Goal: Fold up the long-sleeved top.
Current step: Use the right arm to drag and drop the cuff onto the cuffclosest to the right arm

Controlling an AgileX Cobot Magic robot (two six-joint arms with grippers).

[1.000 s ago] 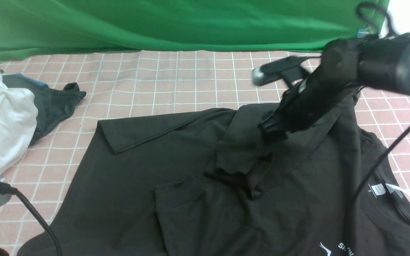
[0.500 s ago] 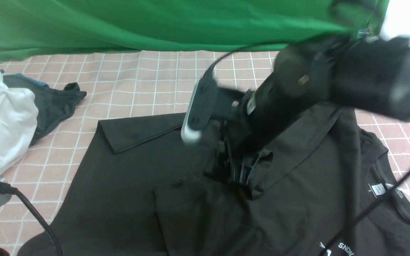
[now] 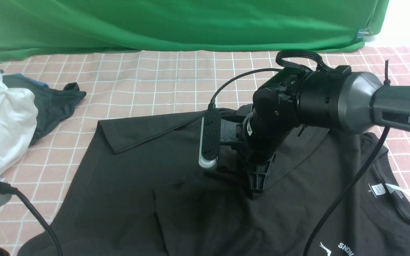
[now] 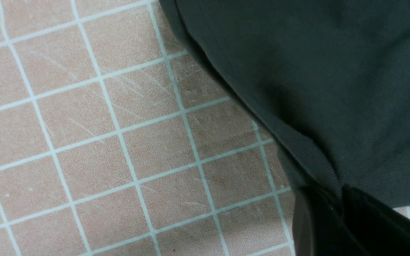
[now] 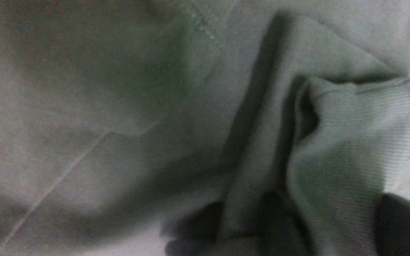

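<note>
On the right arm's dark link, white lettering "PiPE", cut off by the frame edge. Low on the chest of the long-sleeved top (image 3: 126, 185), white print reading "SNOW" beside a small white figure, both cropped at the bottom of the front view. Inside the ribbed neck, a small white neck label (image 3: 378, 189) with a second tag just beside it, the writing too small to read. Spread over most of the pink checked table (image 3: 176, 81), neck toward the robot's right, one sleeve folded across the body, more cloth bunched at the middle. Down into that bunch, the right gripper (image 3: 256, 185), with its wrist camera (image 3: 209, 142) jutting out beside it and hiding part of the fold. In the right wrist view, dark fingers (image 5: 404, 227) apart to either side of a ribbed cuff (image 5: 351, 142); impossible to tell whether pressing the cloth. Seen only from its own wrist, the left gripper (image 4: 333, 209), fingers together and clamped, by the look of the puckered cloth, on the top's hem. Across the chest near the neck, a black cable (image 3: 347, 199). At far left, well apart from the top, a white garment (image 3: 2, 121) lying against a dark cloth with a blue edge (image 3: 52, 103). Behind everything, a green backdrop (image 3: 176, 21).
</note>
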